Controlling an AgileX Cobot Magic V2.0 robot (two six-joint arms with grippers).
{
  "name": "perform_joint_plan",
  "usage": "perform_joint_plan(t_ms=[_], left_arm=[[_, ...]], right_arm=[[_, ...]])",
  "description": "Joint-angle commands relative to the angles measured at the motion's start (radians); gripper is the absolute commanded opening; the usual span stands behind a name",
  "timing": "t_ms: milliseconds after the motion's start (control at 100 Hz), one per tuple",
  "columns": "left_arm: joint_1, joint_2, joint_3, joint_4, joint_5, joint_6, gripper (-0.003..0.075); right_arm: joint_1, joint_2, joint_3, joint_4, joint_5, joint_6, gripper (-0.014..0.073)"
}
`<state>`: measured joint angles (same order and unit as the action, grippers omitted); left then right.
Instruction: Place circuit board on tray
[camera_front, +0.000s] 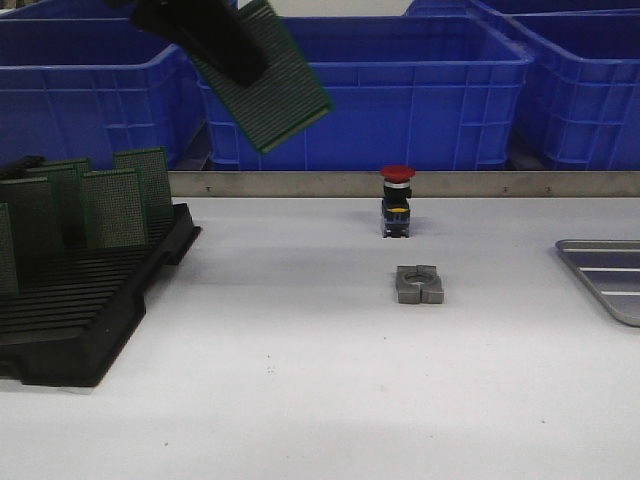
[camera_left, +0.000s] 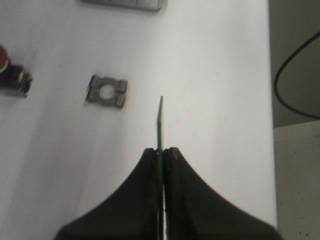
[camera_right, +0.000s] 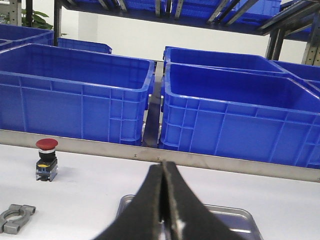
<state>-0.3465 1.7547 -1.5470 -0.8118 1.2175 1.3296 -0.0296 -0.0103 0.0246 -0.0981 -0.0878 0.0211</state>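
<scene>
My left gripper (camera_front: 235, 60) is high above the table's back left, shut on a green perforated circuit board (camera_front: 275, 85) that hangs tilted in the air. In the left wrist view the board (camera_left: 160, 120) shows edge-on between the closed fingers of the left gripper (camera_left: 161, 150). The silver-grey metal tray (camera_front: 610, 275) lies at the table's right edge, far from the board; a bit of it shows in the left wrist view (camera_left: 130, 4). My right gripper (camera_right: 162, 165) is shut and empty, over the near side of the tray (camera_right: 230, 220). It is out of the front view.
A black slotted rack (camera_front: 90, 320) with several upright green boards (camera_front: 112, 208) stands at the left. A red push button (camera_front: 397, 200) and a grey metal clamp (camera_front: 418, 284) sit mid-table. Blue bins (camera_front: 420, 90) line the back behind a metal rail.
</scene>
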Motion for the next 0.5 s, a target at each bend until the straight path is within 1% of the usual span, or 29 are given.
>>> perform_joint_plan(t_ms=[0,60,180,290,370,490], left_arm=[[-0.051,-0.052,-0.033,-0.114,-0.016,-0.012,-0.0019],[-0.076,-0.052,-0.033,-0.114,-0.064,-0.015,-0.0019],[-0.117,-0.052,-0.033,-0.114,-0.155,-0.069,-0.0019],[-0.136,-0.048,-0.033,-0.124,-0.163,-0.073,-0.0019],[-0.146,-0.046,-0.033,-0.133,-0.159,-0.073,-0.0019],[-0.148,-0.046,-0.033,-0.149,-0.157,-0.073,-0.0018]], right_arm=[[0.002,-0.022,-0.013,-0.012,-0.086,-0.001,-0.0069],[0.002,-0.022,-0.013,-0.012,-0.086,-0.001,-0.0069],[0.002,-0.022,-0.013,-0.012,-0.091,-0.001,-0.0069],[0.002,-0.022,-0.013,-0.010,-0.149,0.005,-0.0069],[0.002,-0.022,-0.020,-0.002,-0.198,0.039,-0.0069],[0.002,-0.018,-0.089,-0.001,-0.166,0.097,-0.0069]])
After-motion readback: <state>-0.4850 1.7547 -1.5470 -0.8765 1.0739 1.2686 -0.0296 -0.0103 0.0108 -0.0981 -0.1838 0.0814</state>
